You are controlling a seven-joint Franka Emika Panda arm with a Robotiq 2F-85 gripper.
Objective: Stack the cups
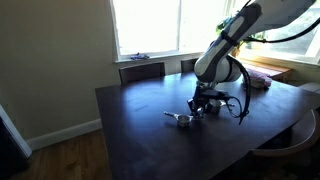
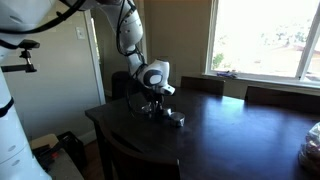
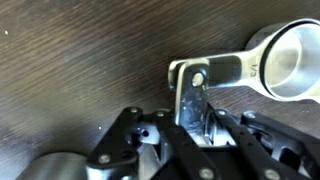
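In the wrist view a shiny silver measuring cup (image 3: 288, 60) lies on the dark table at the upper right, its flat handle pointing left. My gripper's own metal fingertip is at that handle's end, and the gripper (image 3: 192, 120) is shut. The rounded silver side of another cup (image 3: 50, 168) shows at the lower left corner. In both exterior views the gripper (image 1: 205, 104) (image 2: 155, 100) is low over the table, beside the small silver cups (image 1: 183, 119) (image 2: 177, 120).
The dark wooden table (image 1: 140, 130) (image 2: 240, 135) has chairs (image 1: 142, 70) along its far side under a bright window. A pinkish flat object (image 1: 262, 78) lies at the table's far corner. A chair back (image 2: 140, 155) stands at the near edge.
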